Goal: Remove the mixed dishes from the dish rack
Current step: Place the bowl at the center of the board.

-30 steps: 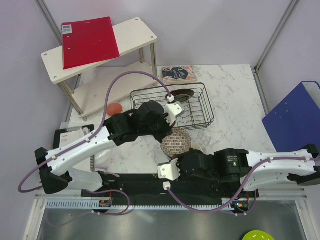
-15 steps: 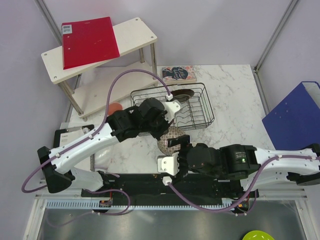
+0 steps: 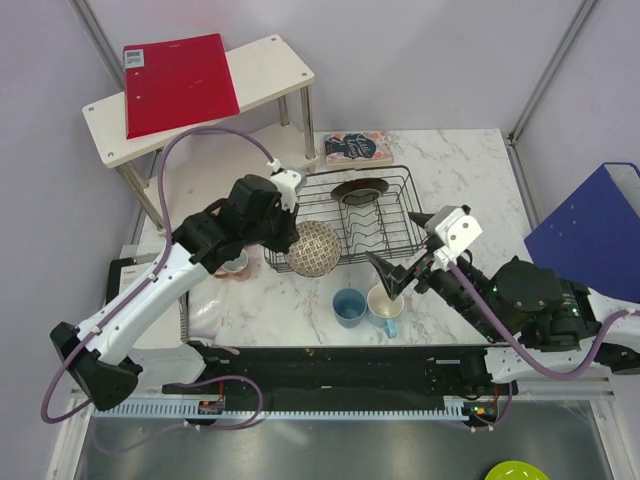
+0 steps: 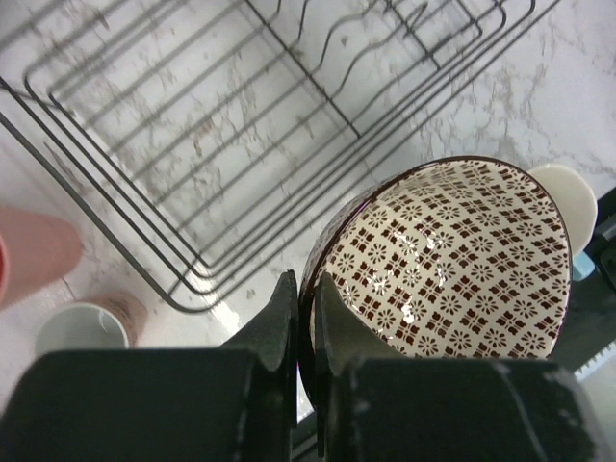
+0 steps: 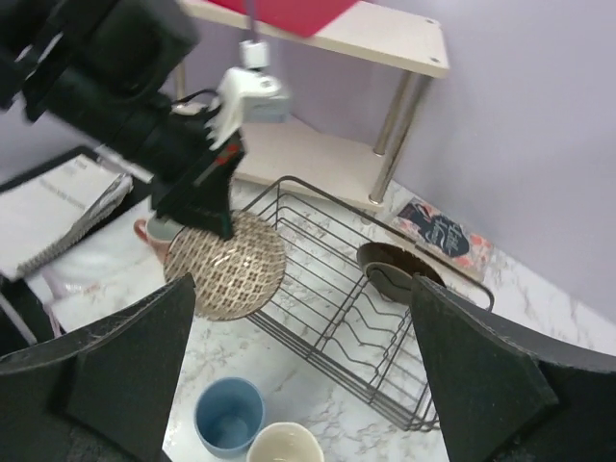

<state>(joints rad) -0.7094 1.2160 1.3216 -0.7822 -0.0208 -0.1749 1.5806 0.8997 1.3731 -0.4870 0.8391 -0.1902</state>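
Your dish rack (image 3: 416, 226), a dark wire basket with wavy divider rows, sits mid-table. Only the dark red-brown plate (image 3: 360, 188) remains in it, propped on edge at the far side. You have the red-speckled bowl (image 4: 452, 269) tipped steeply at the rack's near-left corner, its rim pinched in the left gripper (image 4: 304, 289). The blue cup (image 3: 349, 306) and light-blue mug (image 3: 385, 305) stand upright just beside each other, near of the rack. Left of it are the small pale cup (image 4: 89, 325) and salmon-pink tumbler (image 4: 34, 255).
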